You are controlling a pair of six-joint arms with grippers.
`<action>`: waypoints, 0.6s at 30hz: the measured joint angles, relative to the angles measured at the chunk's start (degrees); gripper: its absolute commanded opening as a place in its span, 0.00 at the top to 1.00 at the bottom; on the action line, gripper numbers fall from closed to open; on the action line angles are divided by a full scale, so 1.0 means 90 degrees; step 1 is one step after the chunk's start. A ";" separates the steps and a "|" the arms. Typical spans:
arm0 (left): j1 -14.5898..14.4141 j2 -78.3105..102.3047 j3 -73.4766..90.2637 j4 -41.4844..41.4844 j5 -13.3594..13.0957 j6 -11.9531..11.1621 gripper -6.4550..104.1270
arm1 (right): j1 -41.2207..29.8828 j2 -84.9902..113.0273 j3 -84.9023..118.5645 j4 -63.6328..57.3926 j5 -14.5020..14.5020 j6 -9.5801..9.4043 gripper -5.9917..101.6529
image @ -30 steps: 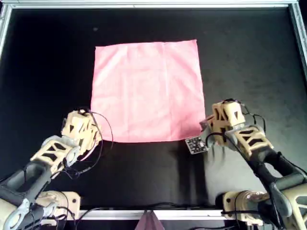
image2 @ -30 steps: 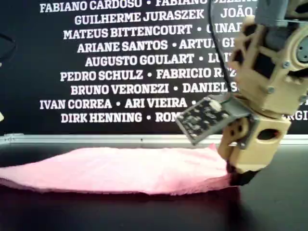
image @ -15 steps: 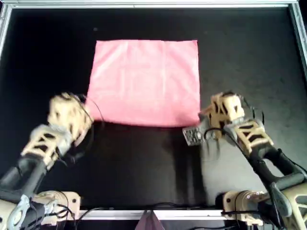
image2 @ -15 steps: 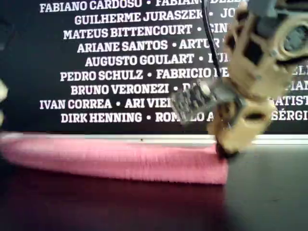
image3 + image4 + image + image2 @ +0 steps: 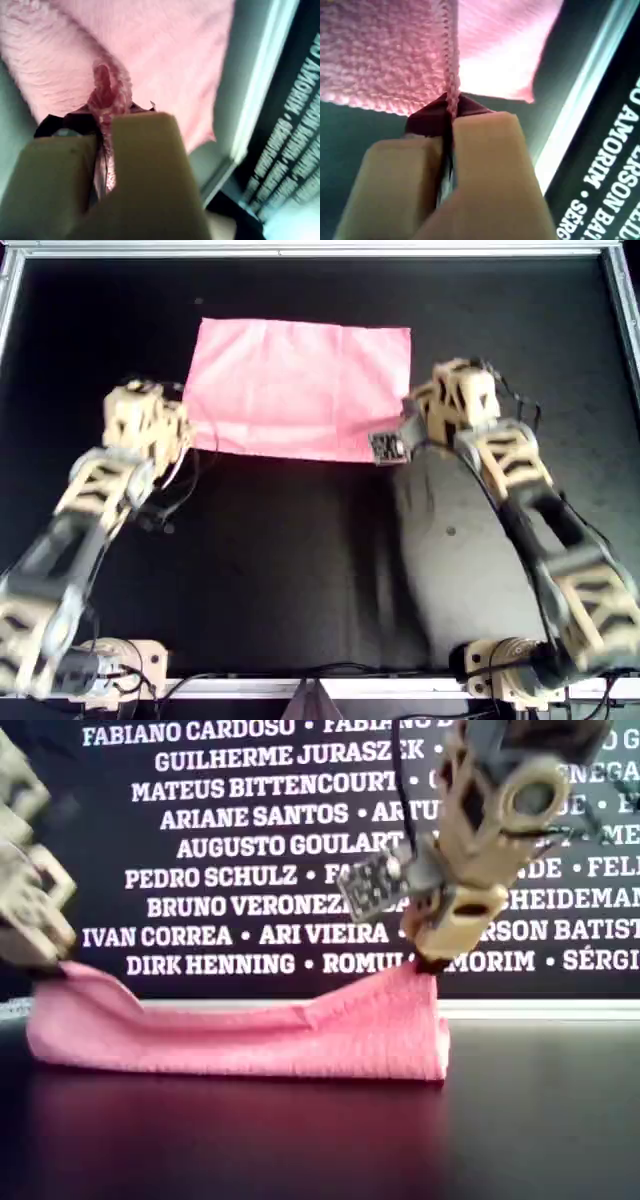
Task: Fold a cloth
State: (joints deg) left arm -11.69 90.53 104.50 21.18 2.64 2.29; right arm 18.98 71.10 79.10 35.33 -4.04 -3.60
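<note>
Both claws (image 5: 102,145) (image 5: 447,150) clamped on cloth (image 5: 300,385) corners, lifted near edge hiding the layer beneath

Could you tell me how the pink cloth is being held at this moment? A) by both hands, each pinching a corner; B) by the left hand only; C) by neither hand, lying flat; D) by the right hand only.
A: each wrist view shows its hand shut on the cloth, left hand and right hand, both corners lifted.
</note>
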 measured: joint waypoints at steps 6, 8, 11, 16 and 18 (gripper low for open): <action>0.0078 -0.1680 -0.1826 0.0000 -0.0029 0.0000 0.95 | -0.0312 -0.1924 -0.2354 0.0000 0.0000 0.0000 0.95; 0.0088 -0.2148 -0.2451 0.0000 -0.0039 0.0010 0.95 | -0.0361 -0.2520 -0.3154 0.0000 0.0000 0.0000 0.95; 0.0088 -0.2832 -0.3271 0.0000 -0.0039 0.0010 0.95 | -0.0391 -0.3369 -0.4326 0.0000 0.0000 0.0000 0.95; 0.0088 -0.3740 -0.4512 0.0000 -0.0039 0.0010 0.95 | -0.0391 -0.4609 -0.5967 0.0000 0.0000 0.0000 0.95; 0.0088 -0.4043 -0.4941 0.0000 -0.0039 0.0010 0.95 | -0.0391 -0.5049 -0.6582 0.0000 0.0000 0.0000 0.95</action>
State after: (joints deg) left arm -10.90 54.14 60.03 21.18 2.29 2.37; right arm 15.47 25.66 19.86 35.33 -4.04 -3.60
